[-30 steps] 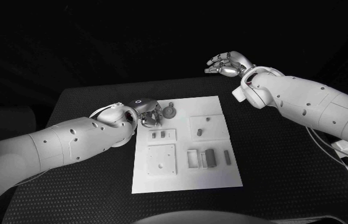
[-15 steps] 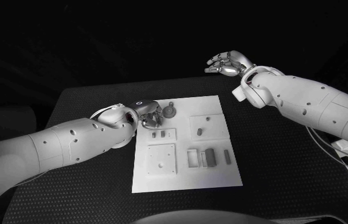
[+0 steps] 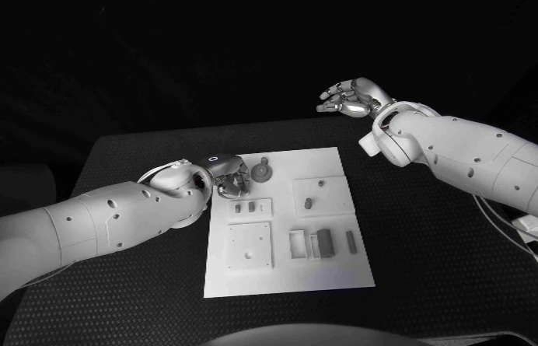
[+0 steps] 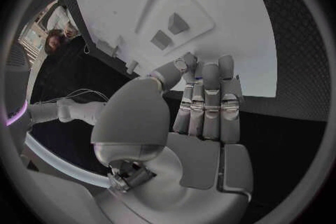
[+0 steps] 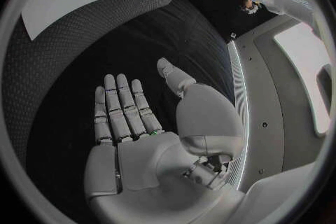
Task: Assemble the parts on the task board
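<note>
Head view. White rectangular task board (image 3: 325,272) at centre of black textured table (image 3: 134,307). Small grey parts: round disc with stem (image 3: 261,172) at board's far left corner; two short pegs in a raised tray (image 3: 251,206); dark upright block (image 3: 324,242) and slim bar (image 3: 351,242) toward the near right. Left hand (image 3: 228,176) low over the board's far left edge, just beside the disc; fingers bent, contact with any part impossible to tell. Right hand (image 3: 353,99) raised well beyond the far edge, fingers loosely curled, nothing held.

Left wrist view. Left hand (image 4: 203,106), fingers together and curled in toward thumb, apparently empty; two pegs (image 4: 170,32) just past fingertips.

Right wrist view. Right hand (image 5: 140,123) flat, spread, empty.

Advice: slow descent, fingertips either side of one part. Obstacle: neighbouring peg and tray wall crowding the grasp.
</note>
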Tool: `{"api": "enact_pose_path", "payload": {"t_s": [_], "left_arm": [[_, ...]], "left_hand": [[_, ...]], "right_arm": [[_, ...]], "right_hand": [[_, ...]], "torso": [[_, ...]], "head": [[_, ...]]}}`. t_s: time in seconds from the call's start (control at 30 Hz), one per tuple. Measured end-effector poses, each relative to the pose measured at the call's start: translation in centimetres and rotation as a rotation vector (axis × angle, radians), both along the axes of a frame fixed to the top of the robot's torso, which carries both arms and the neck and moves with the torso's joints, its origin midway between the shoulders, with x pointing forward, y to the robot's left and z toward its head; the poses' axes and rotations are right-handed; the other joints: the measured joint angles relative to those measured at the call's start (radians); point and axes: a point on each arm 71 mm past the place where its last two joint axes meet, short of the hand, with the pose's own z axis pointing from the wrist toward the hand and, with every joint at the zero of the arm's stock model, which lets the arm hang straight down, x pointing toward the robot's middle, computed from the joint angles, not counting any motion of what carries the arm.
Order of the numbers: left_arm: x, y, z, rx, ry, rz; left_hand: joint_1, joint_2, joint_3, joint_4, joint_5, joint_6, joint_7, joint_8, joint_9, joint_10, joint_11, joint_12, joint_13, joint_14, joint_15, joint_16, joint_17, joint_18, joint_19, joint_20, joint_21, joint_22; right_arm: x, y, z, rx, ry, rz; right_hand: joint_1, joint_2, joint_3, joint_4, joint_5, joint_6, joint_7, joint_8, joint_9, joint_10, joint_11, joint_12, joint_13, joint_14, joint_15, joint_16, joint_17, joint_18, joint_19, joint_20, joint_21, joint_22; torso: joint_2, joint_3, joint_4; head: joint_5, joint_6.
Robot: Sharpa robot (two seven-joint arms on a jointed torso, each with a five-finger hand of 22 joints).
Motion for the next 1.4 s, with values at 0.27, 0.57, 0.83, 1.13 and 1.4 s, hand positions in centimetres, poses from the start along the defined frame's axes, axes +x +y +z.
{"api": "enact_pose_path", "payload": {"t_s": [0.27,0.57,0.83,1.13,1.4], "left_arm": [[0.06,-0.36,-0.09,-0.001,-0.001,-0.003],[-0.1,-0.5,-0.27,0.0,0.004,-0.009],[-0.09,-0.49,-0.3,0.01,0.017,-0.011],[0.01,-0.49,-0.42,0.023,0.027,-0.011],[0.04,-0.49,-0.7,0.029,0.029,-0.009]], "left_hand": [[0.003,0.0,0.0,0.0,0.0,0.0,0.0,0.0,-0.001,0.0,0.0,0.003,0.0,0.001,0.001,0.0,0.001,0.0,0.0,0.0,0.0,0.0],[0.002,0.0,0.0,0.0,0.0,0.0,0.0,0.002,0.0,0.002,0.002,0.003,0.0,0.002,0.001,0.0,0.001,0.0,0.0,0.0,0.0,0.0],[-0.002,0.005,0.0,0.0,0.002,-0.001,-0.001,0.002,0.001,0.002,0.002,0.003,0.0,0.002,0.002,0.0,0.002,0.0,0.0,0.0,0.0,0.0],[-0.003,0.005,0.0,0.0,0.002,0.0,-0.001,0.0,0.0,0.002,0.002,0.004,0.0,0.001,0.001,0.0,0.003,0.0,-0.002,-0.002,0.0,0.0],[-0.003,0.005,0.0,0.0,0.006,-0.018,0.012,-0.005,-0.008,-0.015,0.014,0.001,-0.01,-0.008,0.003,-0.004,0.007,0.0,-0.006,-0.003,0.0,0.0]], "right_arm": [[0.0,0.02,0.0,0.0,0.0,0.0],[0.0,-0.03,0.0,0.0,0.0,0.0],[0.0,-0.08,0.0,0.0,0.0,-0.001],[-0.01,-0.12,0.0,0.0,0.0,-0.002],[-0.01,-0.11,0.01,0.0,0.0,-0.001]], "right_hand": [[0.0,0.0,0.0,0.0,0.0,0.0,0.0,0.0,-0.001,0.0,0.0,0.0,0.0,0.0,0.0,0.0,0.0,0.0,0.0,0.0,0.0,0.0],[0.0,0.0,0.0,0.0,0.0,0.0,0.0,0.0,-0.001,0.0,0.0,-0.004,0.0,0.0,0.0,0.0,0.0,0.0,0.0,0.0,0.0,0.001],[0.0,0.0,-0.003,0.003,0.0,0.0,0.0,0.0,-0.001,0.0,0.0,-0.004,0.0,0.0,0.0,-0.003,0.0,0.0,0.0,0.0,0.0,0.001],[0.0,0.0,-0.003,0.003,0.0,0.0,0.0,0.0,-0.002,0.0,0.0,-0.004,0.0,0.0,0.0,-0.004,0.0,0.0,0.0,0.0,0.0,0.002],[0.0,0.0,-0.003,0.003,0.0,0.0,0.0,0.0,-0.002,0.0,0.0,-0.004,0.0,0.0,0.0,-0.004,0.0,0.0,0.0,0.0,0.0,0.002]], "torso": [[0.001,-0.0005,0.0],[0.001,0.0,-0.0005],[0.0,0.0007,-0.0005],[0.0,0.0006,-0.0002],[0.0,-0.0001,-0.0001]], "head": [[-0.003,0.001],[-0.005,0.0],[-0.006,-0.002],[-0.008,-0.004],[-0.008,-0.002]]}}
